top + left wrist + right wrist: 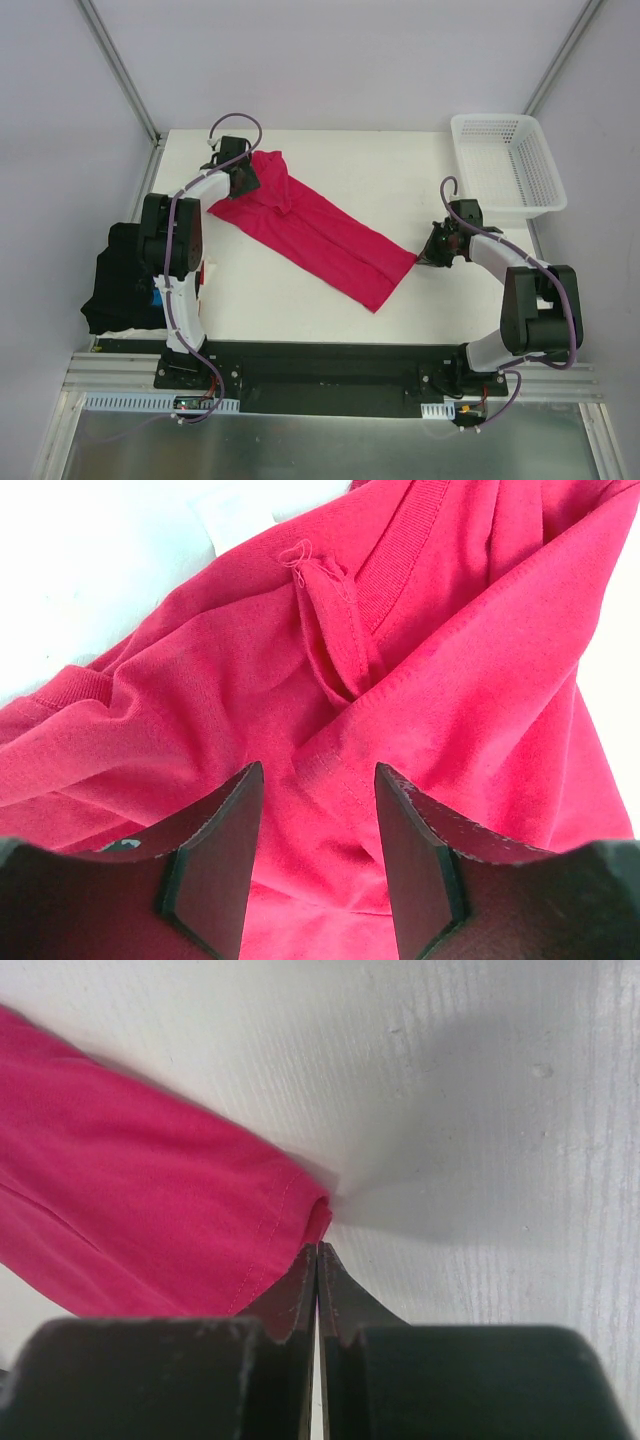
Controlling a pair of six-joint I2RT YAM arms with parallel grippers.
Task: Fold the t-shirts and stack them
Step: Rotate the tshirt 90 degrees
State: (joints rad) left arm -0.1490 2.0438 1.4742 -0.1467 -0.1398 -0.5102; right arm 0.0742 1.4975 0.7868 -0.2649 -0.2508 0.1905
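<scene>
A crimson-pink t-shirt [320,235] lies folded into a long strip, running diagonally from the back left to the front middle of the white table [400,170]. My left gripper [243,178] hovers over its collar end. In the left wrist view that gripper [318,772] is open, with rumpled cloth and the ribbed collar [400,550] below the gap and nothing pinched. My right gripper [432,255] sits at the hem end. In the right wrist view it [317,1250] is shut, its tips right against the hem corner [318,1215], and no cloth shows between the jaws.
A dark pile of t-shirts [120,275] with a bit of blue [158,296] sits off the table's left edge beside the left arm. A white lattice basket [505,165] stands at the back right corner. Bare table surface [480,1110] lies right of the hem.
</scene>
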